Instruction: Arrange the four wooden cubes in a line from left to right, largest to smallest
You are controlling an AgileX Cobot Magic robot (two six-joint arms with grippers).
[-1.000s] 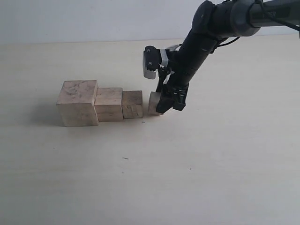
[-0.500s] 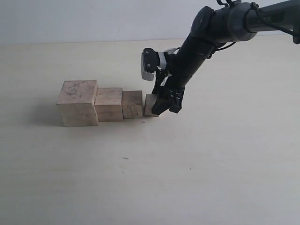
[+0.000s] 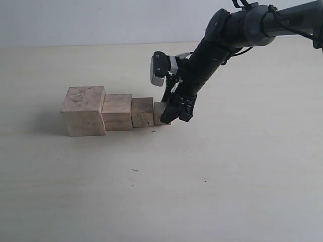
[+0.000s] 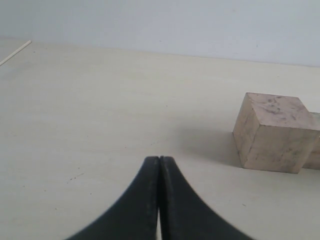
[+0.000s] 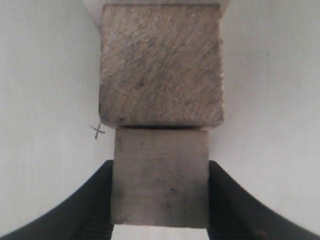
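Observation:
Four pale wooden cubes stand in a row on the table: the largest cube (image 3: 84, 110) with dark speckles on top, the second cube (image 3: 117, 112), the third cube (image 3: 143, 112) and the smallest cube (image 3: 160, 113). My right gripper (image 3: 174, 112) is shut on the smallest cube (image 5: 159, 176), which touches the third cube (image 5: 160, 64). In the left wrist view my left gripper (image 4: 159, 159) is shut and empty, with the largest cube (image 4: 274, 131) some way off. The left arm does not show in the exterior view.
The pale tabletop (image 3: 202, 176) carries a few small dark specks and a pencilled cross (image 5: 97, 131) beside the third cube. A white wall (image 3: 101, 20) rises behind the table's far edge.
My right gripper has carried the smallest cube to the left until it meets the third cube, closing the gap in the row. The other three cubes have not moved.

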